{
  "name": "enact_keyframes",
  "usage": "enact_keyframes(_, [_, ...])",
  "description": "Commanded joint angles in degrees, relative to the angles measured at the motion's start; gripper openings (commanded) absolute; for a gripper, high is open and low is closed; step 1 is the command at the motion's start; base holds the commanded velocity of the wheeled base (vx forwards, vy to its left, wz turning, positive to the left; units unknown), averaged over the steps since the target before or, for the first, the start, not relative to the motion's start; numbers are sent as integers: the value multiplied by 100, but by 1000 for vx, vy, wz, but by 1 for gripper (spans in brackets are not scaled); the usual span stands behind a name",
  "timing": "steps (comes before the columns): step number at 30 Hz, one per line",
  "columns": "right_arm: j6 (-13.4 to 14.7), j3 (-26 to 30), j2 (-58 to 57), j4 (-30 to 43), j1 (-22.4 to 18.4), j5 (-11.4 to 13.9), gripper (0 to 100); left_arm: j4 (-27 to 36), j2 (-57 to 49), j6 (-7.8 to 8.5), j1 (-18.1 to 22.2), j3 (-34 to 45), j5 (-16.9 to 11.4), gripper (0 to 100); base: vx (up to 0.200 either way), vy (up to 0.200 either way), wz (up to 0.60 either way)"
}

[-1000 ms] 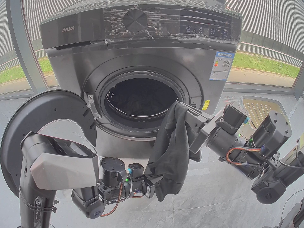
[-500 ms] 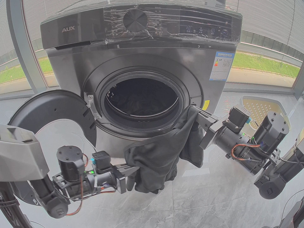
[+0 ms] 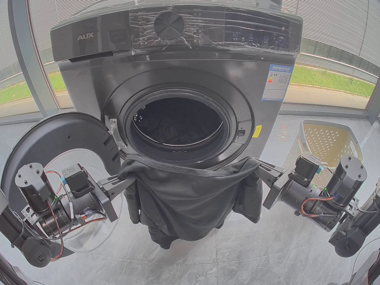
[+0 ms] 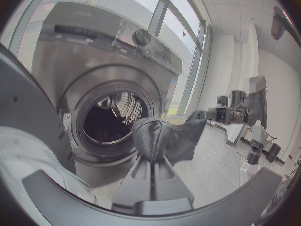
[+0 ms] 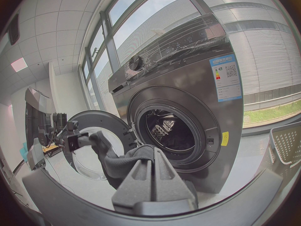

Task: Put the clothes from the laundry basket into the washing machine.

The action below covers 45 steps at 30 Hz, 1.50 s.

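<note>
Since the washer stands square before the robot on a grey tiled floor, it takes up most of the head view. Its round door is swung wide open to the robot's left, hinged beside the mouth, and dark clothes lie inside. A dark garment is stretched sideways across the washer's lower front, outside the mouth; its taut top edge runs just under the mouth's lower rim (whether it touches the rim cannot be told), and the rest sags in folds toward the floor, hiding the metal behind it. A pale perforated basket stands on the floor to the right of the washer, behind the right arm, which covers its lower part. The left gripper is in front of the open door, its jaws pressed together on the garment's left corner; the right gripper is below the mouth's right side, likewise clamped on the right corner, with a flap of fabric hanging under it. A blue-and-white label is stuck on the front at upper right, a dial sits on the top strip under wrinkled film, and a small yellow sticker lies beside the latch.
</note>
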Motion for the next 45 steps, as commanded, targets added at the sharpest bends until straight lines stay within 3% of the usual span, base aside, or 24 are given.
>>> enact_keyframes(1, [2,54,-56,-12,10,-16,0,-10,-252,-2,156,-206,7,0,0,0,0])
enact_keyframes(6, [2,-43,-109,-12,2,-43,0,-10,-261,42,218,-206,7,0,0,0,0])
enact_keyframes(12, [28,-359,-205,-12,19,-298,0,-10,-419,42,314,-223,34,0,0,0,0])
enact_keyframes(36, [46,-518,-223,-3,-34,-333,0,-1,-682,-46,455,-557,43,0,0,0,0])
enact_keyframes(45, [98,-658,-214,-3,-34,-482,0,-1,-682,-55,587,-592,34,0,0,0,0])
